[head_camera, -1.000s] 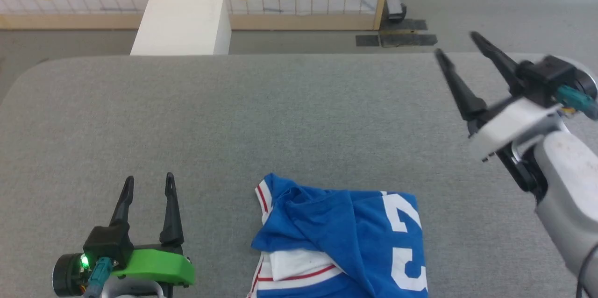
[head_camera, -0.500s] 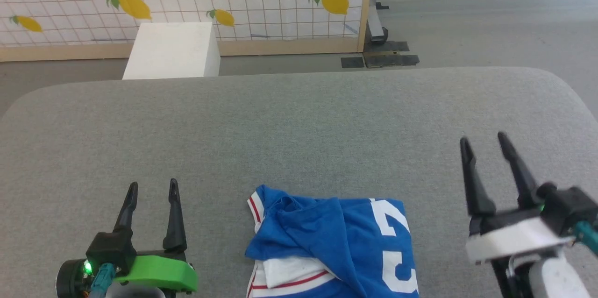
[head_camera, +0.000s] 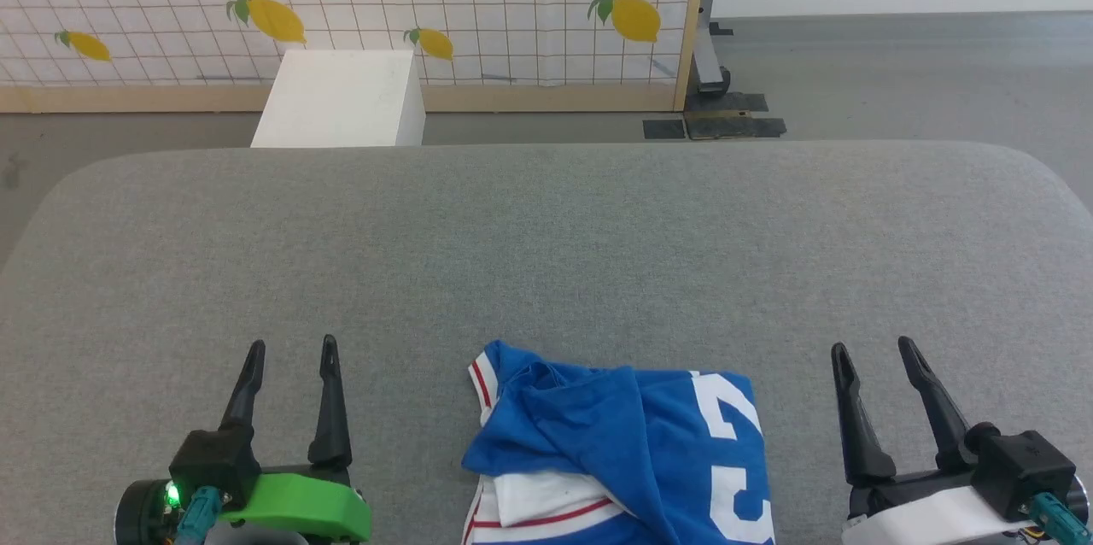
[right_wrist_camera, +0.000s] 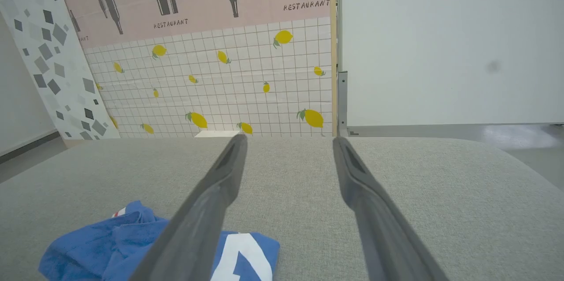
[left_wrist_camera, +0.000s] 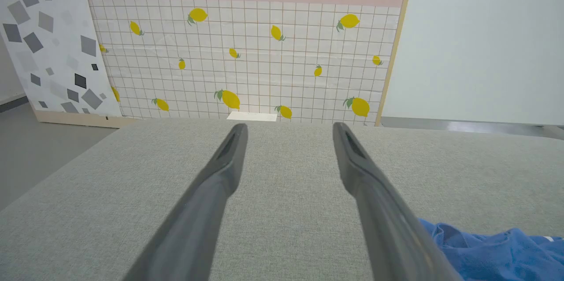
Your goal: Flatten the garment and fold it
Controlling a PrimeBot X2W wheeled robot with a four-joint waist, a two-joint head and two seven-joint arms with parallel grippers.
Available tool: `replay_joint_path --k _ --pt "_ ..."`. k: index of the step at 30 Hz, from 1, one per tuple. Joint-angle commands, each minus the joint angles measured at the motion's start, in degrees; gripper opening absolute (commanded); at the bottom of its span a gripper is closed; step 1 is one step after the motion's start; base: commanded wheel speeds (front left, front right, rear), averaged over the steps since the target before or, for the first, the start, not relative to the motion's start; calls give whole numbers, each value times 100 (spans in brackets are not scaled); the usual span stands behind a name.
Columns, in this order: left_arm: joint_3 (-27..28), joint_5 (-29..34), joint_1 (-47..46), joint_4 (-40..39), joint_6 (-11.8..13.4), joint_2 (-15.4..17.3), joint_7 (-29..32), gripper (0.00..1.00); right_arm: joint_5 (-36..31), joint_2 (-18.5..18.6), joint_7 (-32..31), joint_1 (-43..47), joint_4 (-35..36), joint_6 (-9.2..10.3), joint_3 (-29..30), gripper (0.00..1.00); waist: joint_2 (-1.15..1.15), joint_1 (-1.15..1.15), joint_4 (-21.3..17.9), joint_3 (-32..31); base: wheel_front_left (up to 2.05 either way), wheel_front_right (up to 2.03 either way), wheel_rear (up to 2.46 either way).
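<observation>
The garment (head_camera: 615, 442) lies bunched at the near edge of the desk (head_camera: 546, 254), between my left hand (head_camera: 292, 342) and my right hand (head_camera: 873, 345), both spread wide and empty. Its numbered end lies nearer my right hand; the rumpled end faces my left.

crumpled blue garment (head_camera: 623, 451) on grey table (head_camera: 546, 246)

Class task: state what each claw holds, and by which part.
Nothing. The left claw and right claw are open, either side of the shirt.
</observation>
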State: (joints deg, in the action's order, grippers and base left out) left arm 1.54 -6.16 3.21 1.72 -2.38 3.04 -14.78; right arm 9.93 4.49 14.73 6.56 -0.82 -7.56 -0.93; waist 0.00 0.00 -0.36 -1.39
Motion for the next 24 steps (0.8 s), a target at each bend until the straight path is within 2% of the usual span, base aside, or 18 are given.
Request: replay_joint_path --k 1,7,14,18,24 --pt "1 -49 62 27 23 -16 -22 100 -50 -24 27 69 25 8 -1 100 0 0 9 -20 0 0 0" --pt "10 -35 89 28 26 -16 -22 100 -61 35 3 -156 183 8 -12 100 0 0 21 -63 0 0 0" --pt "23 -50 59 32 24 -16 -22 100 72 472 -244 -1231 589 8 165 100 0 0 35 -11 0 0 0" --pt "-9 -62 37 30 30 -16 -22 100 326 924 -1013 -1822 547 8 -74 100 0 0 84 54 0 0 0" --pt "-32 -71 -68 24 37 -16 -22 100 1249 1832 -3200 -2410 68 8 -1045 100 0 0 148 272 0 0 0"
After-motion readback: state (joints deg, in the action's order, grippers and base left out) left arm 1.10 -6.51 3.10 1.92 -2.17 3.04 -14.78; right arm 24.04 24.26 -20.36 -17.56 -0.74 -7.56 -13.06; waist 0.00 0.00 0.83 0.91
